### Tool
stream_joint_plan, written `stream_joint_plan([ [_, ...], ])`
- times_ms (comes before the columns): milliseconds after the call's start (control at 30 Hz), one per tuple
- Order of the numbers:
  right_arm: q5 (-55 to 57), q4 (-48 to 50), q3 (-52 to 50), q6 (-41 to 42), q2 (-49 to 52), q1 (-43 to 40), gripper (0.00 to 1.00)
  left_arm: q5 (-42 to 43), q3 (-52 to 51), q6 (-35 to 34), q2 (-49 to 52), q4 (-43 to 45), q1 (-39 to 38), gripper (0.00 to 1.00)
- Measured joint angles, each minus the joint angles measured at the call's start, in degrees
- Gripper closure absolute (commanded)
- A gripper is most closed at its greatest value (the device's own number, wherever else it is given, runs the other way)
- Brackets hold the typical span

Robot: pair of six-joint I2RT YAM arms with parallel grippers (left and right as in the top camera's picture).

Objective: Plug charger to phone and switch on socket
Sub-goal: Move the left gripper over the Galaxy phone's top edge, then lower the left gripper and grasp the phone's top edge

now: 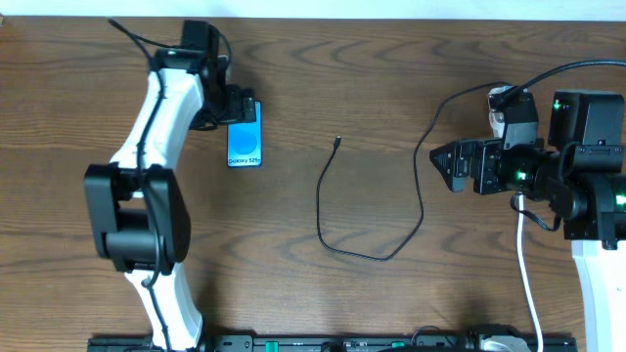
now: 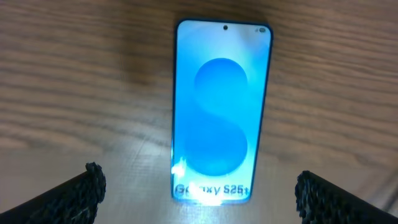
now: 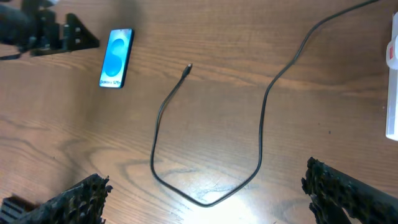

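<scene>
- We see the phone [image 1: 245, 137] lit, flat on the table [image 1: 391, 59].
- Our left gripper [image 2: 199, 180] sits over it, fingers wide, empty.
- The charger [image 1: 320, 210] loops right of the phone, apart from it.
- Farther right, our right gripper [image 3: 205, 177] gapes empty by the socket [image 3: 392, 106].

The overhead view looks straight down on the whole table [image 1: 391, 59], with both my arms in frame. My left wrist view hangs close above the phone [image 2: 221, 112], which fills the middle, tips of my jaws at the bottom corners. My right wrist view looks slantwise across the table from farther off, sharing the charger [image 3: 153, 149] loop and phone with overhead.
</scene>
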Motion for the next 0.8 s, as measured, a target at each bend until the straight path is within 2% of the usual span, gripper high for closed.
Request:
stream_joint_plan([
  [500,0.07,-0.87,-0.02,-0.04,0.0,0.0,0.01,-4.42,0.0,-1.4,2.49,5.46,-2.12,0.02],
  [800,0.48,-1.07,-0.02,-0.2,0.0,0.0,0.01,-5.11,0.0,-1.4,4.92,5.66,-2.16,0.02],
])
